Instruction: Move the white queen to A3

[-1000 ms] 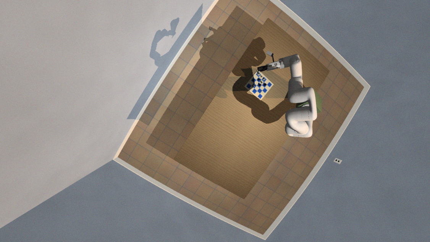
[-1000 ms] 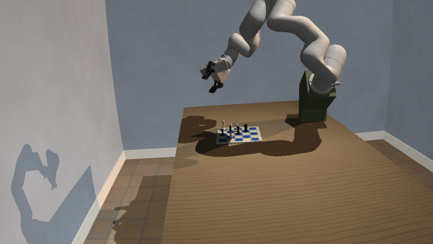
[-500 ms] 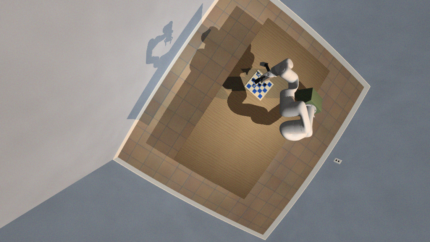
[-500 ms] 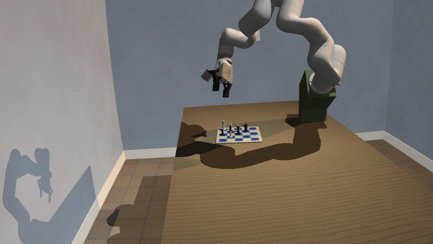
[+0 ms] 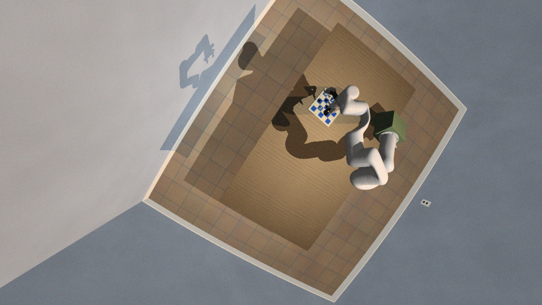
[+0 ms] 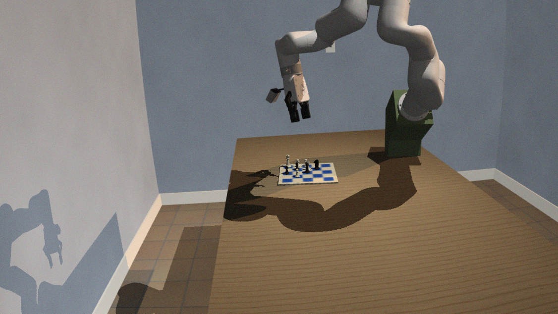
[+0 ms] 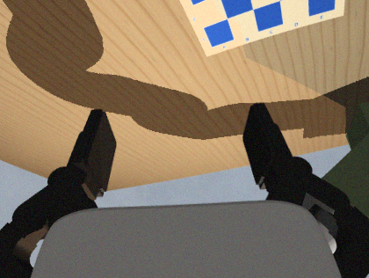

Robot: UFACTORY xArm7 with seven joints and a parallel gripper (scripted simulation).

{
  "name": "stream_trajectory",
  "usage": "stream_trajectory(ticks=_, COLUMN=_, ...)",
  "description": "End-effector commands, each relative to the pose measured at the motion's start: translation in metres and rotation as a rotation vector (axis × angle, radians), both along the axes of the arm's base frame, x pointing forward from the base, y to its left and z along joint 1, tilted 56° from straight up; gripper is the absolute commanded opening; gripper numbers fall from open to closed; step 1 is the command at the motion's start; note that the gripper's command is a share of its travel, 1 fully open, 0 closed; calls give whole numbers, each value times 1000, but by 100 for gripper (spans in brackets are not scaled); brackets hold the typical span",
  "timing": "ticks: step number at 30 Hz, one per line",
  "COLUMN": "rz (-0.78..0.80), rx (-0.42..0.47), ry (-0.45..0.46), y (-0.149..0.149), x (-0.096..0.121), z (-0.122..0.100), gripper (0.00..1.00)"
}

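Observation:
The small blue-and-cream chessboard (image 6: pixel 308 182) (image 5: pixel 327 119) (image 7: pixel 245 25) lies on the wooden table. White and black pieces stand upright on its far half. A tall white piece (image 6: pixel 287 159) stands at the far left corner. Two more white pieces (image 6: pixel 297 161) (image 6: pixel 306 161) and a white pawn (image 6: pixel 297 173) stand near it, among black pieces (image 6: pixel 316 164). I cannot tell which white piece is the queen. My gripper (image 6: pixel 299 115) (image 7: pixel 178 123) is open and empty. It hangs high above the board's far edge, pointing down. In the overhead view the arm hides part of the board.
The green pedestal (image 6: pixel 402 132) (image 5: pixel 390 122) that carries the arm stands at the table's far right. The wooden table (image 6: pixel 351 241) (image 5: pixel 273 182) stretches wide toward the front. Walls stand behind and to the left, and the arm's shadow falls across the table beside the board.

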State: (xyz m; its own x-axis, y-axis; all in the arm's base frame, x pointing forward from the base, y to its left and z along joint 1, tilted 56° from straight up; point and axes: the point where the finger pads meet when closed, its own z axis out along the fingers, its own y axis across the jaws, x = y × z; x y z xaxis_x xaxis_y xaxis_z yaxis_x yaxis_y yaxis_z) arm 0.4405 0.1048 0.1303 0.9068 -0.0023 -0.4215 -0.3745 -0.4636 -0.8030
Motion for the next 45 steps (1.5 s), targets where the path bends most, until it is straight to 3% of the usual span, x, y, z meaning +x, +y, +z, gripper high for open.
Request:
stream_trajectory(ticks=1, rz=64, rx=-134, ry=-4, y=-6, x=-15, z=7, gripper=100)
stream_trajectory(ticks=2, rz=64, rx=-134, ry=-4, y=-6, x=-15, z=7, gripper=100)
stream_trajectory(ticks=4, rz=132, rx=-297, ry=-34, y=-19, x=-29, z=17, gripper=100)
stream_trajectory(ticks=7, rz=132, rx=-297, ry=-34, y=-19, x=-29, z=17, gripper=100)
stream_trajectory(ticks=8, rz=161, rx=-382, ry=-55, y=-27, x=-34, z=23, gripper=100)
stream_trajectory(ticks=9, rz=161, rx=-382, ry=-55, y=-27, x=-34, z=23, gripper=100)
stream_trajectory(ticks=10, rz=187, rx=-468, ry=-80, y=-36, x=-38, z=30, gripper=100)
stream_trajectory(ticks=12, rz=187, rx=-468, ry=-80, y=-36, x=-38, z=30, gripper=100)
stream_trajectory(ticks=13, rz=208, rx=-556, ry=-110, y=-45, x=-41, z=39, gripper=100)
stream_trajectory(ticks=15, rz=208, rx=-556, ry=-110, y=-45, x=-41, z=39, gripper=100)
stream_trajectory(ticks=16, rz=225, rx=-645, ry=-146, y=-55, x=-43, z=49, gripper=100)
stream_trajectory(ticks=19, rz=225, rx=-645, ry=-146, y=-55, x=-43, z=49, gripper=100)
stream_trajectory(ticks=21, rz=245, rx=-823, ry=-231, y=-76, x=-44, z=73, gripper=100)
stream_trajectory(ticks=24, rz=245, rx=-823, ry=-231, y=-76, x=-44, z=73, gripper=100)
stream_trajectory(ticks=25, rz=247, rx=-910, ry=-282, y=-87, x=-43, z=88, gripper=100)
stream_trajectory(ticks=26, rz=247, rx=-910, ry=-282, y=-87, x=-43, z=88, gripper=100)
stream_trajectory(ticks=27, rz=245, rx=-996, ry=-337, y=-97, x=-42, z=104, gripper=100)
stream_trajectory(ticks=29, rz=245, rx=-996, ry=-337, y=-97, x=-42, z=104, gripper=100)
stream_trajectory(ticks=30, rz=235, rx=-1074, ry=-385, y=-104, x=-40, z=119, gripper=100)
stream_trajectory(ticks=45, rz=41, rx=-1257, ry=-172, y=-58, x=-14, z=101, gripper=100)
